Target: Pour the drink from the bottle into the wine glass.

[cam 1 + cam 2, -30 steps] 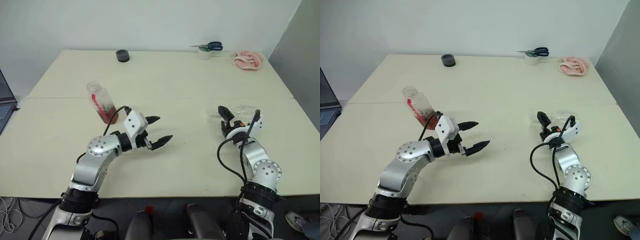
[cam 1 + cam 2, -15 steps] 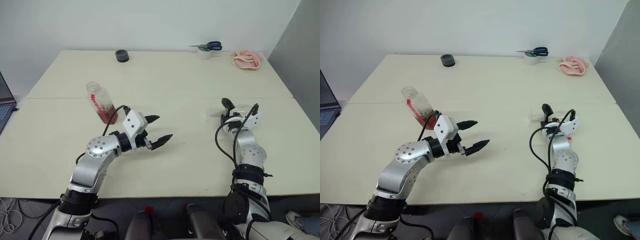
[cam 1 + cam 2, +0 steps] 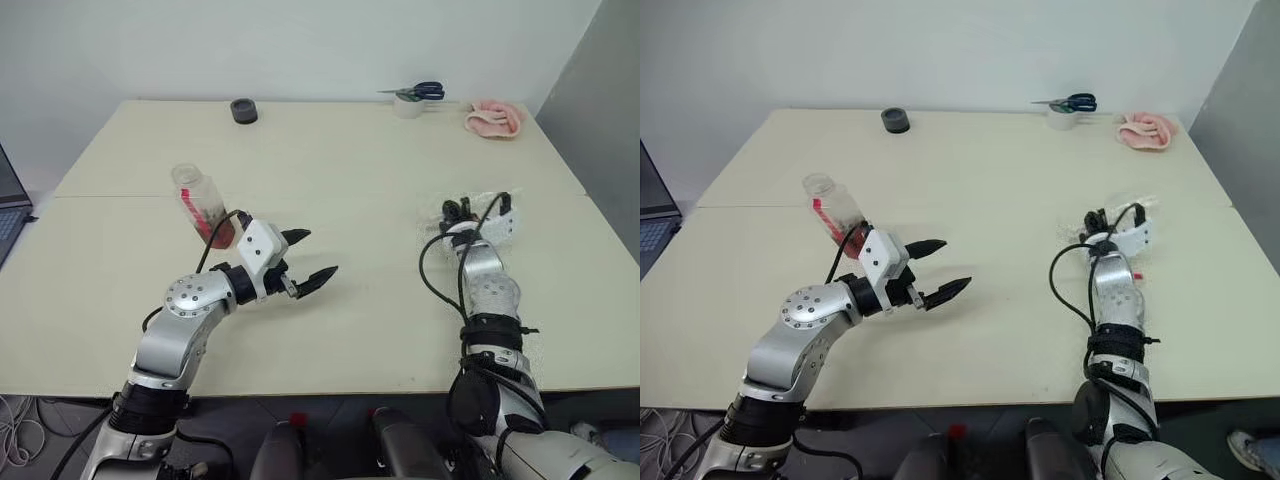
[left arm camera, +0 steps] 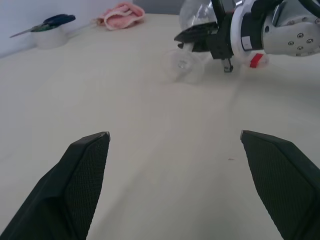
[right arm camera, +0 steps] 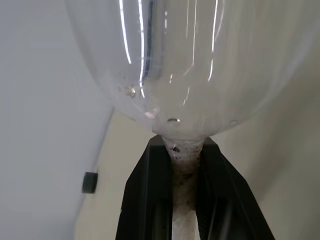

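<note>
The bottle, clear plastic with a red strip, stands on the table with the reddish drink at its bottom. It sits just behind my left wrist. My left gripper hovers open over bare table, nothing between its fingers. On the right, my right gripper is shut on the stem of the wine glass. The clear bowl sits just past the fingertips. From the left wrist view the glass's round foot faces sideways, so the glass is tipped over, not upright.
A black tape roll sits at the far edge of the table. Scissors lie on a white roll, and a pink cloth is at the far right corner. A laptop edge shows at the left.
My right gripper closed on the wine glass stem, rolled, and moved forward a little. The left arm and the bottle stayed about where they were.
</note>
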{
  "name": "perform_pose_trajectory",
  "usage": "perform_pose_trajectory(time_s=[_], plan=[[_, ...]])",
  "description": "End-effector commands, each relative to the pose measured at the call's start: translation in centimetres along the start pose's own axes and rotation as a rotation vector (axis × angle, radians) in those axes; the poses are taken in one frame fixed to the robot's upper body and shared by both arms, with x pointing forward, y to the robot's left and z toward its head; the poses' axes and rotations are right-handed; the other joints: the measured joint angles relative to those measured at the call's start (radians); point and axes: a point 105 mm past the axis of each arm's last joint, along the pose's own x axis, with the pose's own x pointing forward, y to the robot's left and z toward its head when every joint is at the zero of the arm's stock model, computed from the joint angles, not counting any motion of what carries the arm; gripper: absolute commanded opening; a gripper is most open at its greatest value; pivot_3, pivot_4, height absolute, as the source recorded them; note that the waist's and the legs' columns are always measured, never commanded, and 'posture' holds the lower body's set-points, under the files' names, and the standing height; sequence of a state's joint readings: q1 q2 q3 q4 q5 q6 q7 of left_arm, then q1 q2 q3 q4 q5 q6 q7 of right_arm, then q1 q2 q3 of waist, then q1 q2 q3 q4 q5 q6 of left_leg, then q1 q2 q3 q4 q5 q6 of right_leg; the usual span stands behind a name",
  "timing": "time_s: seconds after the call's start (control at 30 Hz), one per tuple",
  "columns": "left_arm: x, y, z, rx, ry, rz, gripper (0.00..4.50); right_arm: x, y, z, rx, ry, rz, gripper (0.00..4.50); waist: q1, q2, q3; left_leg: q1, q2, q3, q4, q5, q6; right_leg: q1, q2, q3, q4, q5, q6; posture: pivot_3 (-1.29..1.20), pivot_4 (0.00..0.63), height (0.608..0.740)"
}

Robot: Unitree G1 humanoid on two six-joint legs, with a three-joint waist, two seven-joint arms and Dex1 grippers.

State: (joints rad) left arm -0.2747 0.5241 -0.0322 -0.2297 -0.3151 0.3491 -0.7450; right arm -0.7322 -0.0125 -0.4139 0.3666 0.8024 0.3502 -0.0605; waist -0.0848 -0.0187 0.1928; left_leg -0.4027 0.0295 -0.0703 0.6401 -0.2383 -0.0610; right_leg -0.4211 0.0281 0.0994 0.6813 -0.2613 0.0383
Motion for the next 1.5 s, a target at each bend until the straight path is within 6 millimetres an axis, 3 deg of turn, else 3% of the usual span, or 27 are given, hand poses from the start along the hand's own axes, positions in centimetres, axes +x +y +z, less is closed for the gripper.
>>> perform_pose_trajectory(time_s=[0.03, 0.13, 0.23, 0.43, 0.67, 0.77, 1.0, 1.33, 1.37, 1.5], plan=[[-1.4, 0.9, 1.2, 0.032, -0.029, 0.054, 4.50, -0.9, 10.0, 0.1, -0.393, -0.036, 0.384, 0.24, -0.003, 0.001, 0.000, 0.000, 0.000, 0.001, -0.001, 0.000, 0.000, -0.001, 0.000, 0.000, 0.000, 0.000, 0.000, 0.00, 0.150, 0.740], [-2.2, 1.2, 0.9, 0.026, -0.015, 0.084, 4.50, -2.5, 13.7, -3.2, -0.726, -0.038, 0.613, 0.24, -0.004, 0.000, 0.000, 0.002, 0.001, 0.001, -0.005, 0.000, 0.000, -0.001, 0.000, 0.000, -0.001, 0.000, -0.001, 0.00, 0.150, 0.740], [-2.9, 1.1, 0.7, 0.020, -0.005, 0.104, 4.50, -3.3, 14.5, -6.2, -0.886, -0.050, 0.729, 0.24, -0.001, -0.001, 0.000, 0.002, 0.001, 0.000, -0.007, 0.000, 0.000, -0.001, 0.000, -0.001, -0.001, -0.001, -0.002, 0.00, 0.150, 0.740], [-3.8, 0.9, 0.6, 0.014, 0.007, 0.139, 4.50, -2.5, 12.2, -11.0, -1.008, -0.081, 0.743, 0.24, 0.007, -0.002, -0.001, 0.002, -0.001, 0.000, -0.007, 0.000, -0.001, 0.000, -0.004, -0.002, -0.002, 0.001, -0.006, 0.00, 0.150, 0.740], [-4.5, 0.6, 0.6, 0.003, 0.019, 0.163, 4.50, -1.7, 9.6, -14.0, -1.030, -0.032, 0.676, 0.24, 0.002, -0.003, -0.001, 0.002, -0.001, 0.001, -0.007, 0.000, -0.001, 0.000, -0.004, -0.002, -0.001, 0.002, -0.007, 0.00, 0.150, 0.740], [-4.8, 0.6, 0.7, 0.004, 0.022, 0.177, 4.50, -1.9, 6.8, -15.6, -1.018, 0.066, 0.625, 0.24, 0.001, -0.003, -0.001, 0.003, -0.001, 0.000, -0.007, 0.000, -0.001, 0.000, -0.004, -0.002, -0.001, 0.002, -0.007, 0.00, 0.150, 0.740], [-5.0, 0.7, 0.8, 0.007, 0.027, 0.191, 4.50, -3.0, 3.3, -17.4, -1.005, 0.212, 0.609, 0.24, 0.000, -0.004, -0.002, 0.006, -0.001, 0.000, -0.007, 0.000, -0.001, 0.004, -0.003, -0.002, -0.001, 0.002, -0.007, 0.00, 0.150, 0.740], [-4.7, 1.2, 1.0, 0.021, 0.028, 0.189, 4.50, -3.4, 2.7, -18.2, -1.041, 0.296, 0.650, 0.24, -0.002, -0.005, -0.003, 0.021, 0.000, 0.000, -0.009, 0.000, 0.000, 0.016, -0.002, -0.001, -0.001, -0.002, -0.004, 0.00, 0.150, 0.740], [-4.7, 1.3, 0.9, 0.022, 0.029, 0.190, 4.50, -3.4, 2.7, -18.2, -1.038, 0.299, 0.647, 0.99, -0.002, -0.005, -0.004, 0.021, 0.000, 0.000, -0.009, 0.000, 0.000, 0.016, -0.002, -0.001, -0.001, -0.002, -0.004, 0.00, 0.150, 0.740], [-4.7, 1.5, 0.8, 0.020, 0.032, 0.197, 4.50, -3.2, 2.7, -17.9, -1.035, 0.295, 0.642, 2.33, -0.002, -0.005, -0.004, 0.020, 0.000, 0.000, -0.010, 0.000, -0.001, 0.015, -0.002, -0.001, -0.001, -0.002, -0.004, 0.00, 0.150, 0.740]])
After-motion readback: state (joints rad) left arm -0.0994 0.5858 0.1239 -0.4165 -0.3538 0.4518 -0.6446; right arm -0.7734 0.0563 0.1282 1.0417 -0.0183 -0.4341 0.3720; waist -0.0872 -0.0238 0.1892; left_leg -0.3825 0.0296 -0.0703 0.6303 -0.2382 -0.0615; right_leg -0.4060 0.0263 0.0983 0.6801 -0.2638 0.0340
